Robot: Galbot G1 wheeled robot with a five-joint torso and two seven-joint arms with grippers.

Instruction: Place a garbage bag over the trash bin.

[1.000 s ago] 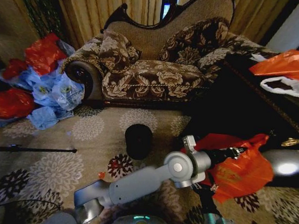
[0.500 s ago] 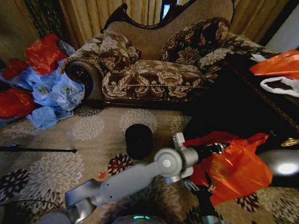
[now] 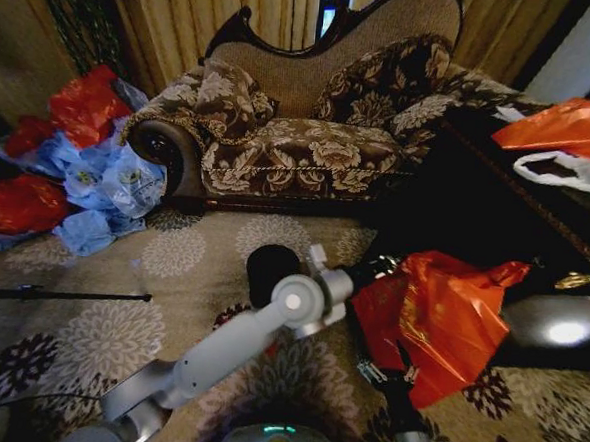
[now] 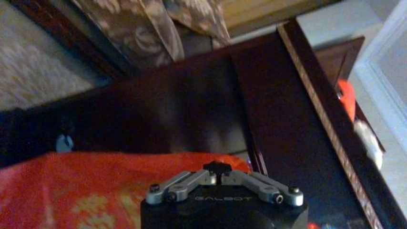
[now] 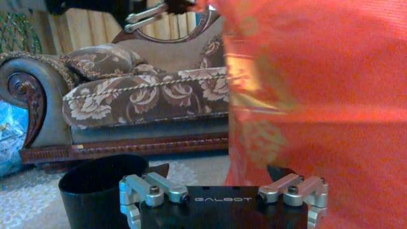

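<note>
Left claw (image 3: 380, 269): pinching the garbage bag's (image 3: 439, 320) top edge, now swung closer to the trash bin (image 3: 271, 265).
Right claw (image 3: 391, 372): open beside the bag's lower edge.
Meaning: bag nearly alongside the bin, not over it.

The left arm (image 3: 269, 325) covers the lower part of the bin (image 3: 268, 262); the red bag (image 3: 447, 321) hides the left gripper's fingertips; the sofa (image 3: 310, 132) is cut off at the upper frame edge.

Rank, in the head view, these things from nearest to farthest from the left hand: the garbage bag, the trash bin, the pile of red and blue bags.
1. garbage bag: touching the left hand.
2. trash bin: on the carpet, just to its left.
3. pile of red and blue bags: far left, beside the sofa.
</note>
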